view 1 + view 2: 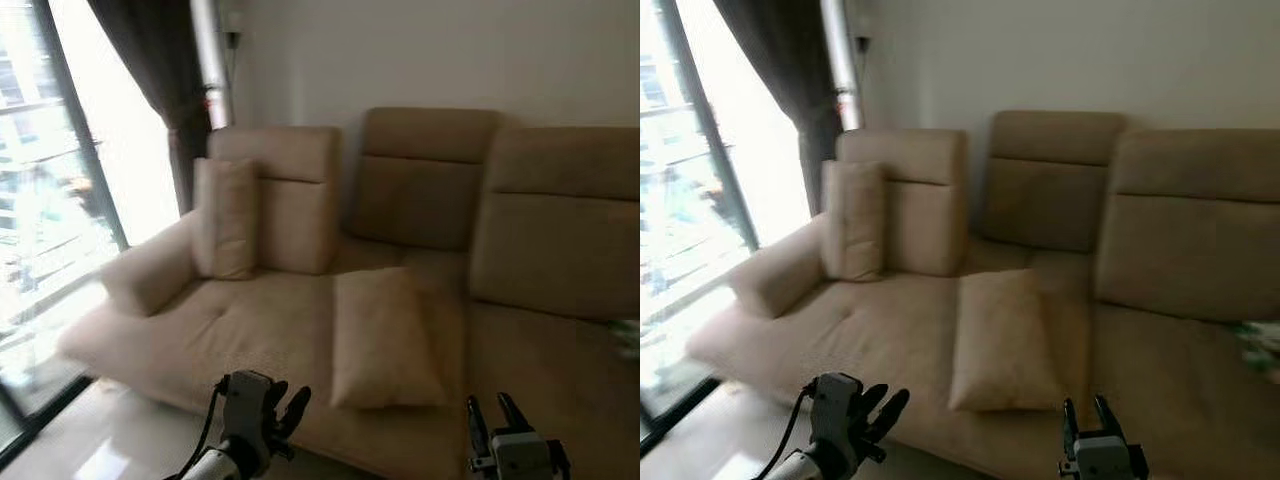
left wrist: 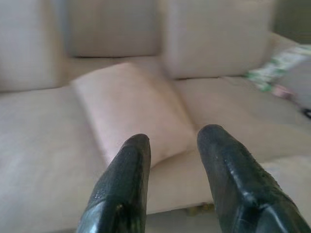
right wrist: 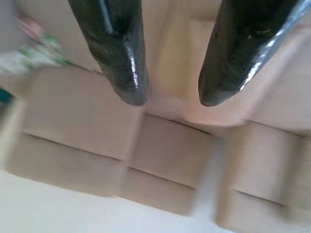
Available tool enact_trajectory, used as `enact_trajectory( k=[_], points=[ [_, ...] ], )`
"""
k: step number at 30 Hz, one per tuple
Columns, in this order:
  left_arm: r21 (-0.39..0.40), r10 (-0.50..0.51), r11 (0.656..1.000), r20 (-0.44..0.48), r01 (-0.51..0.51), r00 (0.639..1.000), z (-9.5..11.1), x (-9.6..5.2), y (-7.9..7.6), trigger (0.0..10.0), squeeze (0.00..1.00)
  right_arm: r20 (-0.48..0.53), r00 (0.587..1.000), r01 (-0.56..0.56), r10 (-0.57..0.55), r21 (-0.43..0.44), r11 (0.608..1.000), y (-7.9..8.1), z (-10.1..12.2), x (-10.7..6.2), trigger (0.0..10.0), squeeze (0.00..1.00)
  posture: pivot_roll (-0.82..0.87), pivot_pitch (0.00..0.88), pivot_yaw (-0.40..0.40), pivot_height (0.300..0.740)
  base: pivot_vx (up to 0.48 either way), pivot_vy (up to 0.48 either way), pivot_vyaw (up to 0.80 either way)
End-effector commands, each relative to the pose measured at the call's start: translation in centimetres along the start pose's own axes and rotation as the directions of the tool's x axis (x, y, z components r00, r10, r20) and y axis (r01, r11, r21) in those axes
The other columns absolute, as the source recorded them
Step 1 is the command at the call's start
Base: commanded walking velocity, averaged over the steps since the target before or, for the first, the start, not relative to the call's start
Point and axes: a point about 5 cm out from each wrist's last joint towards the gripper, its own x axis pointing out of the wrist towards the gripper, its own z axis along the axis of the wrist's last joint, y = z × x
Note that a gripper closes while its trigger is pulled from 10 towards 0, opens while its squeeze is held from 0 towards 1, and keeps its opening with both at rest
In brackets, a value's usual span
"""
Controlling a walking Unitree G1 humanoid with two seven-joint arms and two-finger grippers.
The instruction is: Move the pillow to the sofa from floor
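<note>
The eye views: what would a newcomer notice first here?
A beige sofa spans the scene, with one pillow lying flat on its seat near the front edge. A second pillow stands against the backrest by the bright window. Both claws, left claw and right claw, are open before the sofa.

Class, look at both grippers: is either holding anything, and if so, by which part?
Nothing is held. The left gripper and right gripper are both open; the pillow lies on the sofa.

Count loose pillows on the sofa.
2. One beige rectangular pillow lies flat on the seat's middle; another beige fabric pillow stands against the backrest by the left armrest. Others may be out of frame.
</note>
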Motion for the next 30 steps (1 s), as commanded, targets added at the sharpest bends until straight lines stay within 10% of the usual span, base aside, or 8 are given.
enact_trajectory(
  k=[1,30],
  points=[
    [0.0,0.007,1.0,-0.013,-0.007,1.0,-0.21,-0.07,0.15,10.0,0.0,-0.008,1.0,-0.001,0.001,0.013,1.0,0.19,-0.07,0.0,10.0,0.0,0.13,0.0,0.068,0.74,0.0,0.0,-0.8],
    [0.01,-0.017,1.0,0.007,0.017,1.0,-0.06,-0.04,-0.25,10.0,0.0,0.003,1.0,0.003,-0.003,0.005,1.0,0.4,0.8,0.27,10.0,0.0,0.12,0.0,0.072,0.74,0.0,0.0,-0.1]
  ],
)
